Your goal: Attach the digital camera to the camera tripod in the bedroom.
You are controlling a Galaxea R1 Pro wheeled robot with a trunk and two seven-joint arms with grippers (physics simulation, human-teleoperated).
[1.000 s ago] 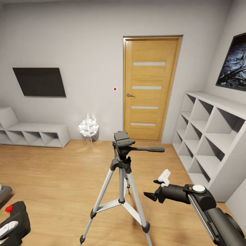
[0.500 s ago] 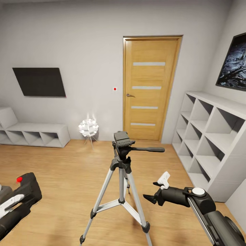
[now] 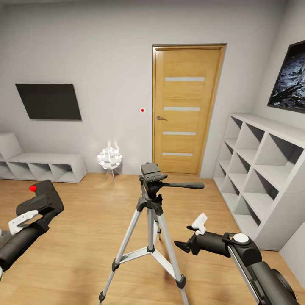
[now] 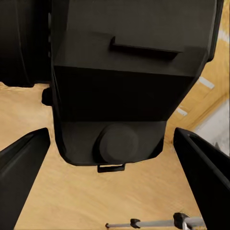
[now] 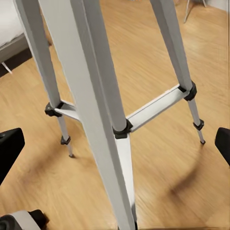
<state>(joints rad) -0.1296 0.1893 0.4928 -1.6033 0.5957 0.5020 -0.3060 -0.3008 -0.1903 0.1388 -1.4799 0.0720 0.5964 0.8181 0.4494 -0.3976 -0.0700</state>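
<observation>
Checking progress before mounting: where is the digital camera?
In the head view's lower left, the digital camera sits in the left hand, left of the camera tripod.

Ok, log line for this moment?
left gripper: holding digital camera, raised | right gripper: open, empty, beside camera tripod | camera unmounted

head: high, looks forward-down across room at tripod (image 3: 151, 199) and door (image 3: 186, 110) | left wrist: very close behind camera (image 4: 129, 81), floor beyond | right wrist: near tripod legs | all three share the tripod
</observation>
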